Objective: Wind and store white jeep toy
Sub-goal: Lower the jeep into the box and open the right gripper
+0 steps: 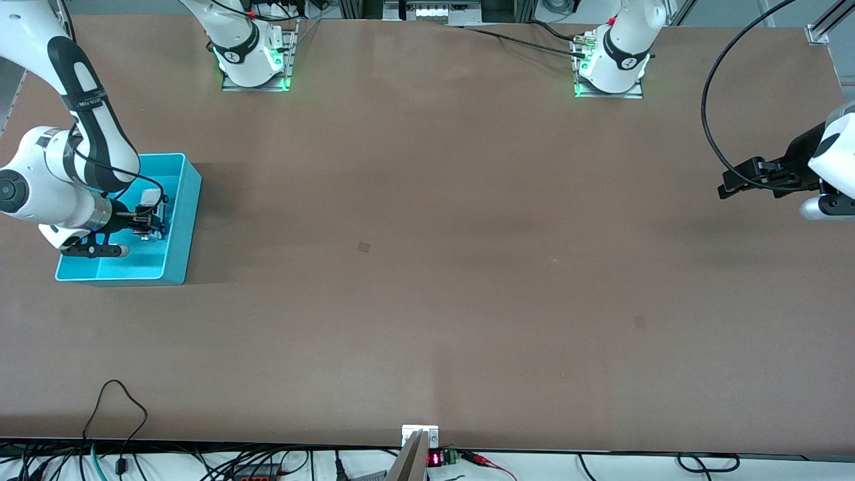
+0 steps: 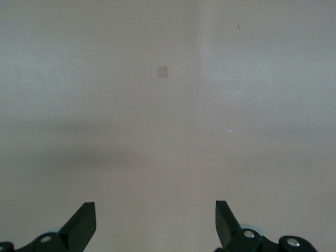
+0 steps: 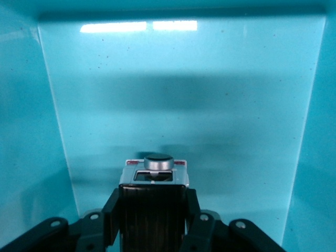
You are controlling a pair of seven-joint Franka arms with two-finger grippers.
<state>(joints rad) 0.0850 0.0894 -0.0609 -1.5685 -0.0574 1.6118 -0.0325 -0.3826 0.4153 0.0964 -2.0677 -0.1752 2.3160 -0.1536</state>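
My right gripper is inside the teal bin at the right arm's end of the table. It is shut on the white jeep toy. In the right wrist view the fingers clamp the jeep's black ribbed roof. Its white rear with a grey round spare wheel is in view. My left gripper is open and empty, waiting over bare table at the left arm's end. Its fingertips stand wide apart in the left wrist view.
The brown table is bare apart from the bin. Cables and a small display lie along the edge nearest the front camera. The arm bases stand at the top edge.
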